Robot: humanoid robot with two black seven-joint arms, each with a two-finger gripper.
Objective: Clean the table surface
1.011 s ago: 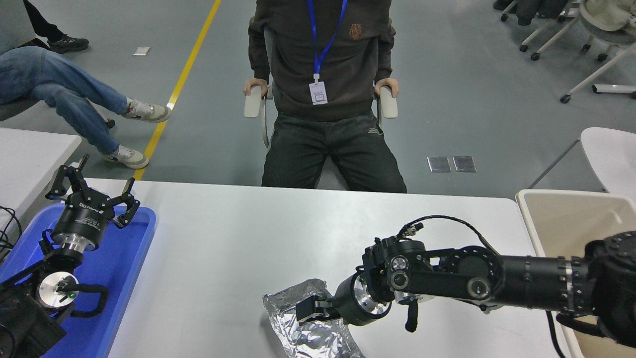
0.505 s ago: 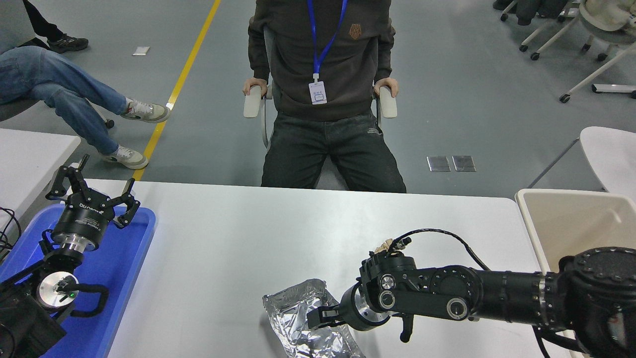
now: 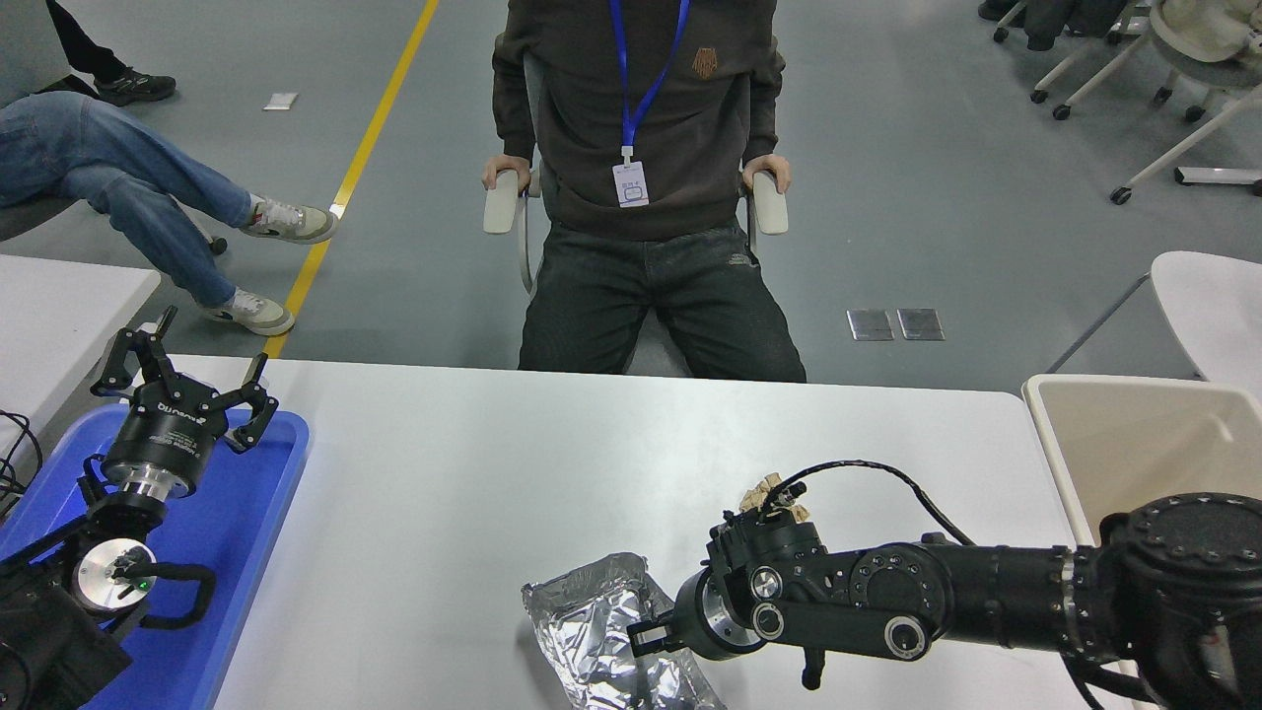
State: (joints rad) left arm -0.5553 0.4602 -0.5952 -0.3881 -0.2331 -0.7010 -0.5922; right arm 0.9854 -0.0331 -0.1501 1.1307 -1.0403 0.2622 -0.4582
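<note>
The light grey-white table surface (image 3: 473, 473) fills the lower half of the head view. A crumpled silver foil wrapper (image 3: 592, 631) lies on it at the front centre. My right gripper (image 3: 643, 634) reaches in from the lower right, low over the wrapper's right side and touching or nearly touching it. A small crumpled beige scrap (image 3: 772, 489) lies on the table just behind my right wrist. My left gripper (image 3: 182, 380) is parked open and empty above the blue tray (image 3: 256, 513) at the lower left.
A beige bin (image 3: 1134, 434) stands off the table's right end. A person sits on a chair (image 3: 769, 202) at the far side, hands on the armrests. Another person's legs show at the top left. A second white table (image 3: 59, 306) is at the left.
My right arm has dropped lower and drawn back to the right, uncovering the beige scrap behind the wrist. The foil wrapper has stayed in place. The left arm has not moved.
</note>
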